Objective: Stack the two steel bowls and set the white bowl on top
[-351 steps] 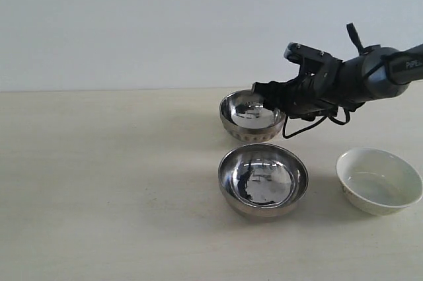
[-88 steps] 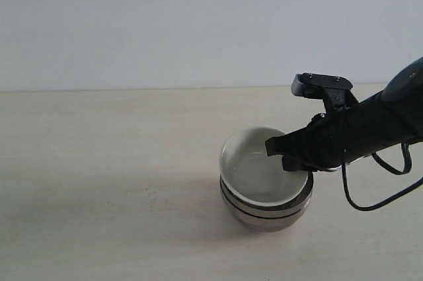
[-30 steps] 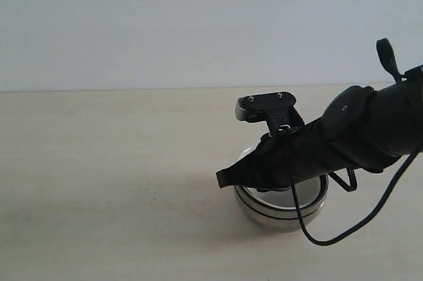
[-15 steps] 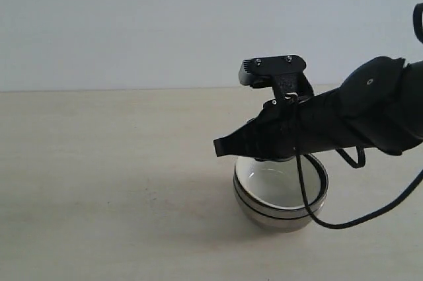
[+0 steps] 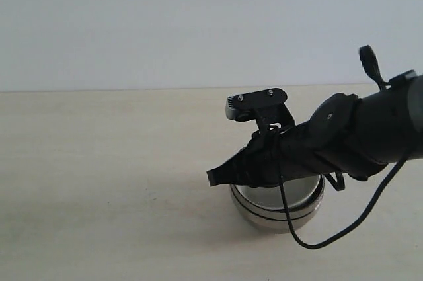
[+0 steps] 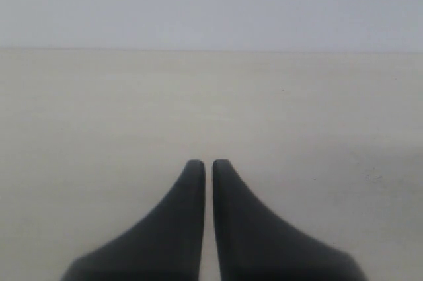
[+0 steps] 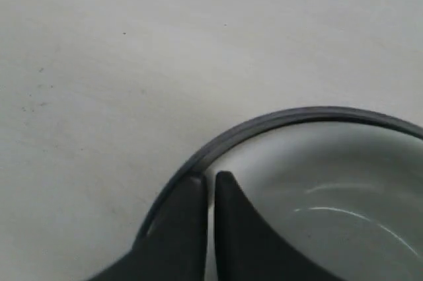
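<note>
The two steel bowls (image 5: 277, 217) sit nested on the table, with the white bowl (image 5: 266, 195) inside the upper one. My right gripper (image 5: 213, 177) reaches low across the stack, its tips just past the rim on the left. In the right wrist view the right gripper (image 7: 210, 176) is shut, its tips over the edge where the white bowl (image 7: 330, 182) meets the steel rim (image 7: 264, 125); nothing shows between them. My left gripper (image 6: 208, 162) is shut over bare table and is out of the exterior view.
The pale beige table (image 5: 99, 162) spreads left of the stack. A plain light wall stands behind it. A black cable (image 5: 330, 235) hangs from the right arm beside the bowls.
Since half a second ago my right gripper has come down from above the white bowl and shifted slightly left. The stack stays in about the same spot.
</note>
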Tool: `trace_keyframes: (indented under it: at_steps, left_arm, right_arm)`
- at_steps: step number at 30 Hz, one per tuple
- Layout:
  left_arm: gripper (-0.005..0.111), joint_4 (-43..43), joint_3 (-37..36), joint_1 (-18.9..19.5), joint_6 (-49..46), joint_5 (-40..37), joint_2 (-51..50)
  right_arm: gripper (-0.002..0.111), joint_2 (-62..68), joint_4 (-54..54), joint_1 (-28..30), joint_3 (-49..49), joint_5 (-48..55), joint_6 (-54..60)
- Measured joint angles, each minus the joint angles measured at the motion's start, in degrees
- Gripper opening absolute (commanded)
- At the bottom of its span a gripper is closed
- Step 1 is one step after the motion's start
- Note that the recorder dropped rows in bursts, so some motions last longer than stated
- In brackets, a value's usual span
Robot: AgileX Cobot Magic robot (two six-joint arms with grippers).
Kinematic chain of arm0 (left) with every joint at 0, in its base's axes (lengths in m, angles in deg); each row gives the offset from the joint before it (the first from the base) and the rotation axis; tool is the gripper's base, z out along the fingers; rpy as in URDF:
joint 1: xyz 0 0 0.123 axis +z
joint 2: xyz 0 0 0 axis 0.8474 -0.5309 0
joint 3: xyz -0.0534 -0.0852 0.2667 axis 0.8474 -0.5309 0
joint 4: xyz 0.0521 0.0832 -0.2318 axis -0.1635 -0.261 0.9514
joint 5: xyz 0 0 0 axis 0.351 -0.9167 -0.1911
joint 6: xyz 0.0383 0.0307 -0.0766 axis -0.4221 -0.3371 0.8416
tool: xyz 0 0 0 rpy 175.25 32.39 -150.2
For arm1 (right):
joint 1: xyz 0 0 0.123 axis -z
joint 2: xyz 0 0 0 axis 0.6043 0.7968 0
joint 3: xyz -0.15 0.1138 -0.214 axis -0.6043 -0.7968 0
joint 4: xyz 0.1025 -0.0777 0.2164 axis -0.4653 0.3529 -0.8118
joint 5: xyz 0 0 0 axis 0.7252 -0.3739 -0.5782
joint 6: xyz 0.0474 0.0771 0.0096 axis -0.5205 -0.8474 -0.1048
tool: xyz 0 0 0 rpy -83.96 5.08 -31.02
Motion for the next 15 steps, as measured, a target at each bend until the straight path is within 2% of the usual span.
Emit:
trace_keyframes:
  at_steps: [7, 11, 15]
  left_arm:
    - [0.004, 0.00, 0.00, 0.00, 0.00, 0.00, 0.00]
    - [0.004, 0.00, 0.00, 0.00, 0.00, 0.00, 0.00]
    - [0.004, 0.00, 0.00, 0.00, 0.00, 0.00, 0.00]
  right_arm:
    - [0.000, -2.11, 0.00, 0.00, 0.91, 0.37, 0.13]
    - [0.000, -5.11, 0.00, 0.00, 0.91, 1.37, 4.36]
    - [0.000, -7.27, 0.00, 3.19, 0.95, 4.82, 4.92]
